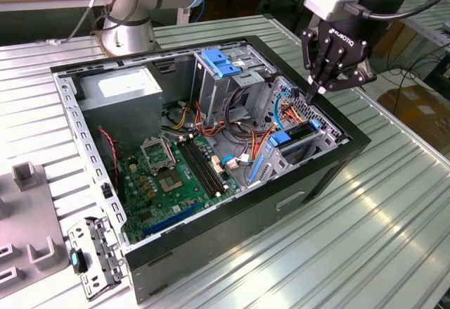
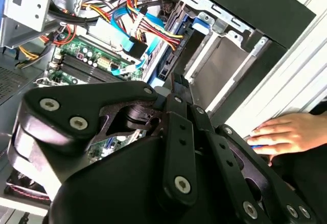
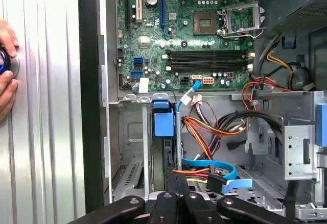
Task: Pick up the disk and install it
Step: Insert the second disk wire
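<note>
Claw (image 1: 318,89) shut tight w/ nothing gripped, tips just above drive cage (image 1: 302,136) in open PC case (image 1: 211,253), disk (image 1: 301,131) already slotted upright (blue latch (image 3: 164,121) at its end), hand (image 2: 286,134) on worktop (image 1: 365,238).

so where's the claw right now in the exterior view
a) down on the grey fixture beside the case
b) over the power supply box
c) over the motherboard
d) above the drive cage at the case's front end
d: in the exterior view the claw hangs just above the drive cage at the end of the open computer case on the exterior view's right, well away from the motherboard and the power supply.
</note>
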Controlling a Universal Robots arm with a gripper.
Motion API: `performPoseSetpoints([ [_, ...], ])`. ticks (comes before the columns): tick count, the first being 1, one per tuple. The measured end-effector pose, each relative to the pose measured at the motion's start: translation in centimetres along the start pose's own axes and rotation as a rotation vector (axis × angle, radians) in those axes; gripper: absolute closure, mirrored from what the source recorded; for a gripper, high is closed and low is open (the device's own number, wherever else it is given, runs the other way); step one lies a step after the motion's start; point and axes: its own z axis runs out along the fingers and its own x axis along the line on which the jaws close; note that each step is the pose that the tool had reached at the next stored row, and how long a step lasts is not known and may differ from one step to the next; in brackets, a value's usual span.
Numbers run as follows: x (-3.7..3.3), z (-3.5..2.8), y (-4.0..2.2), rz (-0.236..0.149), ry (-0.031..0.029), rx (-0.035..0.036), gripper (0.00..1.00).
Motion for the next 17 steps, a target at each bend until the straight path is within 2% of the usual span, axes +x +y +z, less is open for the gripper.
performPoseSetpoints([
  [1,-0.39,-0.17,-0.02,0.0,0.0004,-0.0048,0.89],
  [2,-0.74,-0.18,-0.09,0.0,0.0015,-0.0134,0.89],
  [3,-1.08,-0.18,-0.19,0.0,0.0029,-0.0248,0.89],
  [4,-1.32,-0.19,-0.24,-0.001,0.0037,-0.032,0.89],
  [6,-1.86,-0.2,-0.3,-0.001,0.0061,-0.0452,0.89],
  [8,-2.3,-0.16,-0.41,-0.001,0.0089,-0.0545,0.89],
  [10,-2.51,0.15,-0.76,0.0,0.0092,-0.0589,0.89],
  [13,-2.9,0.5,-1.43,0.002,0.01,-0.0602,0.89],
  [15,-3.59,0.55,-1.49,0.002,0.0102,-0.0604,0.89],
  [16,-4.3,0.54,-1.47,0.002,0.0178,-0.0602,0.89],
  [17,-4.97,0.56,-1.45,0.003,0.0321,-0.0596,0.89],
])
